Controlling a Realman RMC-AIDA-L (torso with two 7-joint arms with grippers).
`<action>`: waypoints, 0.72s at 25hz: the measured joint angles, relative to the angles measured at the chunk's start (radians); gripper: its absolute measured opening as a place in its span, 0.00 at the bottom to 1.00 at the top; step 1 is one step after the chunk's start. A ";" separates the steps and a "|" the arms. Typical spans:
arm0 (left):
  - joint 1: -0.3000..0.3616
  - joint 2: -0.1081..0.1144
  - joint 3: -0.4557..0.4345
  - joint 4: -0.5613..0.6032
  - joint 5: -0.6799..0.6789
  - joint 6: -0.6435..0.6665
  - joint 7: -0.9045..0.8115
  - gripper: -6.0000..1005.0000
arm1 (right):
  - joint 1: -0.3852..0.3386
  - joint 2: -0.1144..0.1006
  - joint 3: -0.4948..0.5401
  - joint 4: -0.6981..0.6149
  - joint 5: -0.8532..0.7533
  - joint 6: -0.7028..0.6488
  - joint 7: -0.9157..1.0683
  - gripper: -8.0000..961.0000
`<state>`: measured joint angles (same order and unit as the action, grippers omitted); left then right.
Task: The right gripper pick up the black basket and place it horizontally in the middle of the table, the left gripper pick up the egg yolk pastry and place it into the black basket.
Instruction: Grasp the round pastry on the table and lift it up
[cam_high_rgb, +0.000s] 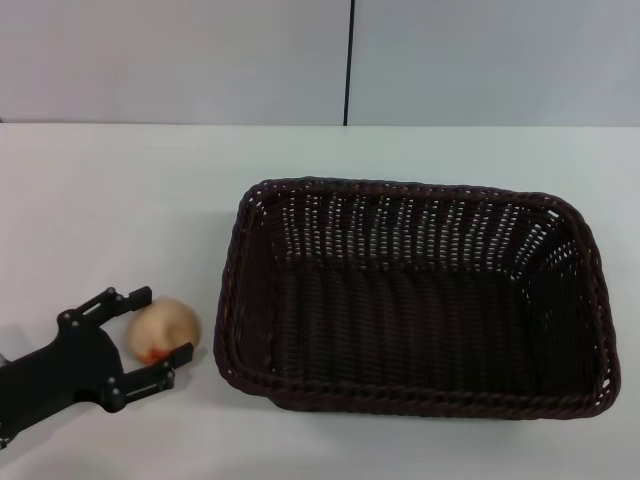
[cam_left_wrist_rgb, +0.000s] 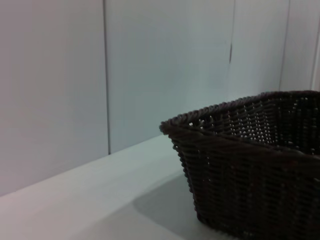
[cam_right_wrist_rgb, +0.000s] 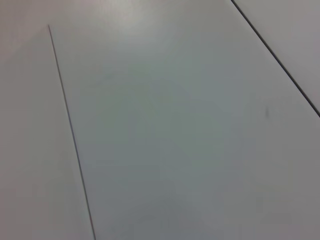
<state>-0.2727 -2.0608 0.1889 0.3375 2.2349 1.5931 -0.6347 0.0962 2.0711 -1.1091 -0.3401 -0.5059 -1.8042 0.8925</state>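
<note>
The black basket (cam_high_rgb: 415, 295) lies lengthwise across the middle-right of the white table (cam_high_rgb: 120, 200), empty inside. It also shows in the left wrist view (cam_left_wrist_rgb: 250, 160), close by. The egg yolk pastry (cam_high_rgb: 164, 328), pale beige with an orange-red patch, sits on the table just left of the basket. My left gripper (cam_high_rgb: 160, 328) is at the front left, open, with its two black fingers on either side of the pastry. The right gripper is out of view; its wrist camera shows only grey wall panels.
A grey panelled wall (cam_high_rgb: 200, 60) with a vertical seam stands behind the table. The table's far edge runs along it. Bare tabletop lies to the left and behind the basket.
</note>
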 joint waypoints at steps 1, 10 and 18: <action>0.000 0.000 0.000 0.000 0.000 0.000 0.000 0.85 | 0.000 0.000 0.000 0.000 0.000 0.000 0.000 0.85; -0.008 -0.008 0.043 -0.024 -0.001 -0.101 0.084 0.83 | -0.001 0.001 0.002 0.016 0.000 0.001 0.005 0.85; 0.001 -0.006 0.056 -0.033 -0.009 -0.062 0.144 0.65 | -0.005 0.003 0.030 0.053 0.010 -0.009 0.007 0.85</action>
<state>-0.2718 -2.0673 0.2450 0.3041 2.2255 1.5306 -0.4904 0.0908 2.0737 -1.0790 -0.2871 -0.4960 -1.8133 0.8992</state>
